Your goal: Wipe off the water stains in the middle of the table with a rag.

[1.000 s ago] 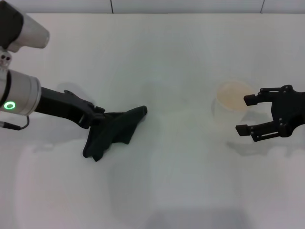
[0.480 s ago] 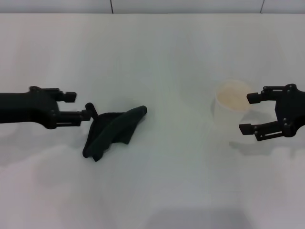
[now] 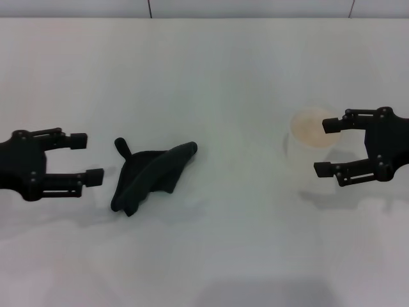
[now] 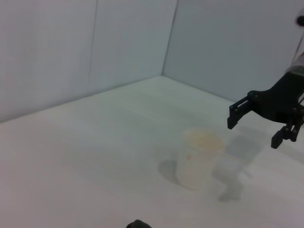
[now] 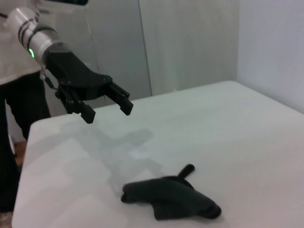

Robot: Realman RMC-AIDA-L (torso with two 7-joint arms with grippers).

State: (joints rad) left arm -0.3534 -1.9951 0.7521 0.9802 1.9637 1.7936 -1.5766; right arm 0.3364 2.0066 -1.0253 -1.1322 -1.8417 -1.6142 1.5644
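— Rag (image 3: 150, 176) position? Head view puts it crumpled on the table (image 3: 211, 77), left of centre, just right of the left gripper (image 3: 82, 157), whose fingers are spread and empty.

— Right wrist view adds a raised corner on it. And the right gripper (image 3: 328, 146)?

— Fingers apart, holding nothing, beside a cup (image 3: 311, 144); the left wrist view shows its pale beige top.

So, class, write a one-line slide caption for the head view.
Dark rag lies free on the white table, between the open left gripper and the open right gripper beside a cup.
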